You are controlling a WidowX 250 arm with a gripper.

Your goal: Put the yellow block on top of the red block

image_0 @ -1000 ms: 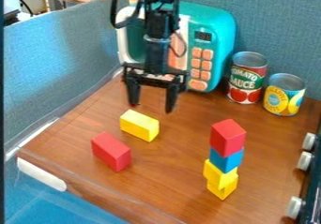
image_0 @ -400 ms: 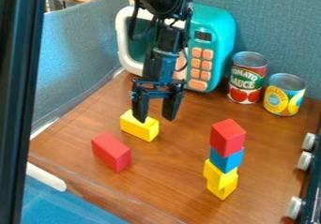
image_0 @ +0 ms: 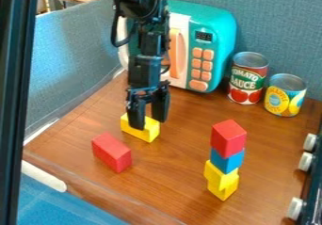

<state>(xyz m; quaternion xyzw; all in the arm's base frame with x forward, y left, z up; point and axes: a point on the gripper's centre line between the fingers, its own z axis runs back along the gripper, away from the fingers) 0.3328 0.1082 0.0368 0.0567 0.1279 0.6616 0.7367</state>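
So the black arm (image_0: pixel 148 40) had swung over toward the left of the view since the last frame, and its gripper (image_0: pixel 148 121) had dropped a bit lower, right over by the loose yellow block (image_0: pixel 148 132). Blocks hadn't budged.

Biggest stuff first: the wooden tabletop (image_0: pixel 179 158) sat under everything, and the teal toy microwave (image_0: pixel 218 31) stood at the back, partly behind the arm. Over on the right was the block stack (image_0: pixel 228 139), red on top, blue under it, yellow pieces at the bottom. Behind that were two cans side by side, a red and green one (image_0: pixel 247 78) and a yellow and blue one (image_0: pixel 285 95).

Loose red block (image_0: pixel 112 152) lay near the yellow one, closer to the front left. Yellow was still down on the table, partly hidden by a finger. Gripper fingers were spread apart; couldn't tell if they touched it.
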